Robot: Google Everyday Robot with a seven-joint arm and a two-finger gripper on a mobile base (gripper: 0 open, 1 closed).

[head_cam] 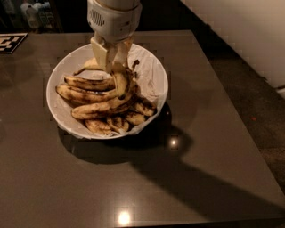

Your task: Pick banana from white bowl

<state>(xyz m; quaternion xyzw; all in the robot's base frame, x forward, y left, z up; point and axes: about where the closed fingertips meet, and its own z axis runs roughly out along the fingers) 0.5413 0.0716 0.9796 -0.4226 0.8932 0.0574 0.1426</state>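
Observation:
The white bowl (153,73) stands on the dark table, lined with crinkled white and filled with several brown-spotted bananas (93,95). My gripper (111,55) hangs slightly tilted over the bowl's back half. It is shut on the banana (120,83), a plump yellow one with a dark tip. The banana hangs nearly upright between the fingers (100,53), and its lower end is just above or touching the pile. A second banana's stem end seems to hang beside it, but I cannot tell if they are joined.
The grey table (209,160) runs to an edge on the right, with floor (258,93) beyond. A black-and-white marker tag (11,42) lies at the table's far left corner. Bottles (33,13) stand in the dark behind it.

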